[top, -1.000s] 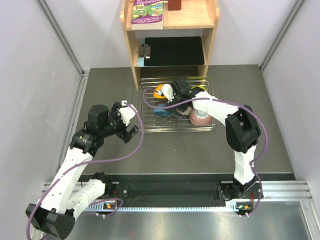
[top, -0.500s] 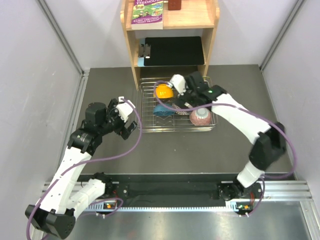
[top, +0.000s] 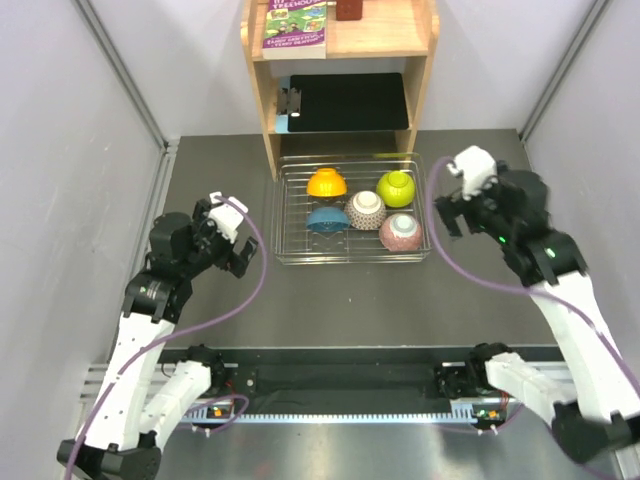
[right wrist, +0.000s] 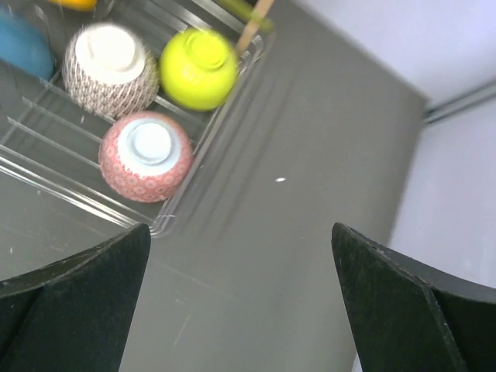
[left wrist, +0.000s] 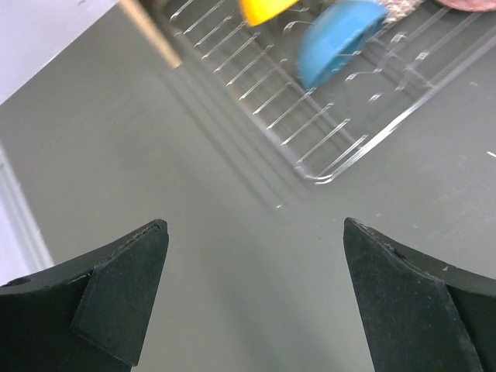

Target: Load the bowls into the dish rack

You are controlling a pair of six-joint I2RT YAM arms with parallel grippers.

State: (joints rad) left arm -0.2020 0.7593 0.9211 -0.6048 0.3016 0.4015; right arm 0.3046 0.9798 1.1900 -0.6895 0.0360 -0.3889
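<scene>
You look finished: all five bowls [top: 365, 209] sit in the rack [top: 352, 258], nothing left outside; your left gripper [left wrist: 256, 232] and right gripper [right wrist: 240, 229] hang wide open, empty, either side

Wooden shelf unit [top: 264, 105] at far edge of dark grey table [top: 350, 300], two levels. Upper level: purple-and-green book [top: 296, 27] lying flat at left, dark brown item [top: 348, 9] beside it, cut off by frame edge. Lower level: black clipboard [top: 350, 101] lying flat, clip [top: 291, 101] at left end. Pale wall panels [top: 60, 150] on both sides.
</scene>
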